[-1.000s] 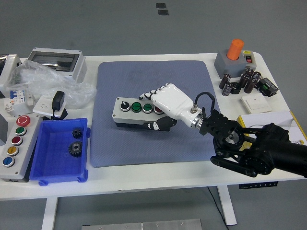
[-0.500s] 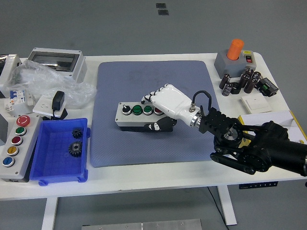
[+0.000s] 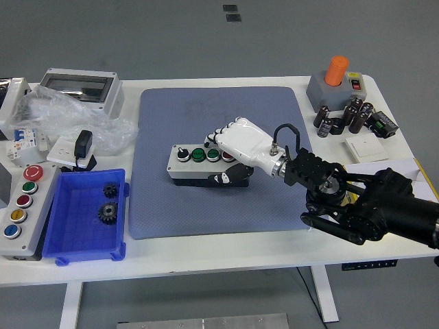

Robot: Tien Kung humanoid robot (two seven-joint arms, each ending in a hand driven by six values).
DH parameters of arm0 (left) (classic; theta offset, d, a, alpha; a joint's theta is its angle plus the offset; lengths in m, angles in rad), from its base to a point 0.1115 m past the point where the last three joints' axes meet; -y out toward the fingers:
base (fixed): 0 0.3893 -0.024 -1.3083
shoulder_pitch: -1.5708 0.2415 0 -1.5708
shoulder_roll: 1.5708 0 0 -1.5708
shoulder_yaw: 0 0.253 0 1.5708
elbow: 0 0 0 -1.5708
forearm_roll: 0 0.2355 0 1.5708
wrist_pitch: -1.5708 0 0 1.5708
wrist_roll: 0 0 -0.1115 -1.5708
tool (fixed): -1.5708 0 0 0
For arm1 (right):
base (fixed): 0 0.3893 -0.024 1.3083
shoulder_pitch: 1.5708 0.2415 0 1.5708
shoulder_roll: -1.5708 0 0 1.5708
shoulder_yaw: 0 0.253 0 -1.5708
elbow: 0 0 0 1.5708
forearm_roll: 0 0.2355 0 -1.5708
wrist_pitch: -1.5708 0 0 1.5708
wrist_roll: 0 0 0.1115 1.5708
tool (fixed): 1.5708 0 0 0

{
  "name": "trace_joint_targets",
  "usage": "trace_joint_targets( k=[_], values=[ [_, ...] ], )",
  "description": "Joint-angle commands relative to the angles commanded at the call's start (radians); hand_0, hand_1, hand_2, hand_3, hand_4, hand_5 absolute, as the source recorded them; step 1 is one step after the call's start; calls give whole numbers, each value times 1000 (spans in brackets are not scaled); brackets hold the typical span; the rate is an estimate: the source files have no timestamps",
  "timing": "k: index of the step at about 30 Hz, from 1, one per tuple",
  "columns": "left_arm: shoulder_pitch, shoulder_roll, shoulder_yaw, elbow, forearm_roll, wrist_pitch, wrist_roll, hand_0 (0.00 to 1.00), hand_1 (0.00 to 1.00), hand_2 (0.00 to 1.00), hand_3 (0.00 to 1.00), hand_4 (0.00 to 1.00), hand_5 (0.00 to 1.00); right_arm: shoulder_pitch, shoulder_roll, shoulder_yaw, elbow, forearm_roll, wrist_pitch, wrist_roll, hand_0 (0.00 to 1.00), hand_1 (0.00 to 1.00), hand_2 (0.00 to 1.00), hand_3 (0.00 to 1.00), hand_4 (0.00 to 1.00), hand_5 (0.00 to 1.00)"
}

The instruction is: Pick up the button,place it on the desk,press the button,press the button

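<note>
- The button box sits a little farther right and slightly higher on the blue mat than a second ago.
- The right hand, clamped over the box's right end, shifts right with it.
- The black forearm shifts slightly toward the counter's far edge.

blue mat bare in front, blue bin — left obstacle
</note>
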Motion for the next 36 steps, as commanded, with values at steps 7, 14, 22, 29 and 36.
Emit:
trace_joint_targets(
  k=[7, 14, 22, 29, 36],
  values=[
    [1, 0, 3, 1, -3, -1, 0, 592, 648, 599, 611, 684, 249, -8, -6, -39, 6, 30, -28, -15, 167, 386, 365, 318, 383, 36],
    [2, -1, 2, 0, -2, -2, -2, 592, 648, 599, 612, 684, 251, -10, -19, -55, 22, 40, -46, -8, 248, 501, 617, 357, 453, 39],
    [1, -3, 4, 0, -1, -2, -2, 592, 648, 599, 611, 683, 249, -5, -31, -37, 38, 32, -56, -7, 542, 648, 770, 864, 730, 162],
    [0, -3, 1, 0, 1, -4, -3, 591, 648, 598, 609, 681, 250, -4, -37, -31, 44, 11, -28, -28, 623, 679, 858, 998, 784, 191],
    [2, -4, 1, 0, 2, -10, -5, 590, 648, 595, 608, 675, 249, 0, -68, -1, 103, -10, 7, -47, 649, 698, 935, 998, 797, 179]
  ],
)
